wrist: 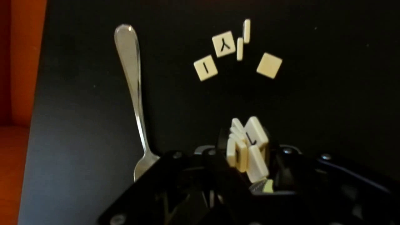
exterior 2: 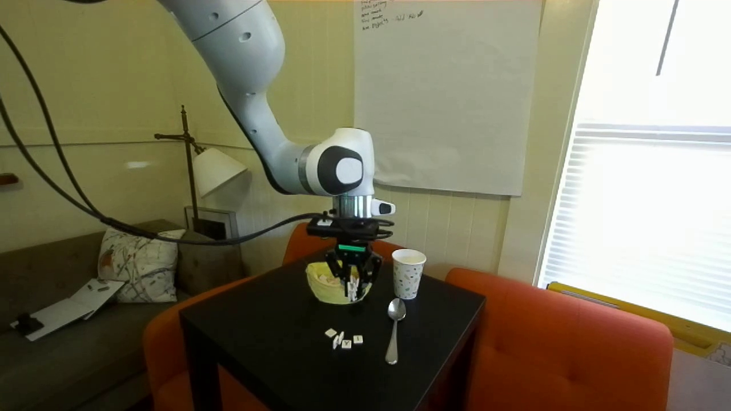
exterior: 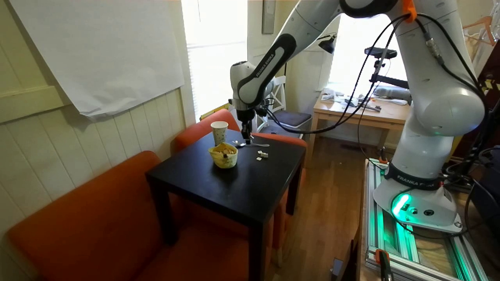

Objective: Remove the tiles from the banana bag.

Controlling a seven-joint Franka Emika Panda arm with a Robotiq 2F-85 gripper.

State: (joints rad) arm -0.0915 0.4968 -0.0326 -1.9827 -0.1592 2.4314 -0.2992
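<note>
The bag [exterior: 224, 163] sits on the black table [exterior 2: 262, 322], yellow and open at the top, with a heap of pale tiles [exterior 2: 327, 279] inside; from here they blur together, so I can't count them. Close by it stands the cup [exterior 2: 407, 278], upright, but I can't see far enough down to say what it holds. The gripper [wrist: 246, 145] is clamped on a whole bunch of tiles, jammed together at odd angles, at least one with its letter showing. It holds them over the table, and in an exterior view it hangs clear of the bag, off to the side. Five other tiles lie loose on the table near the spoon [wrist: 132, 68], whose bowl end is toward the cup: an I, a Y, one plain face up, and two standing on edge just beside the Y.
</note>
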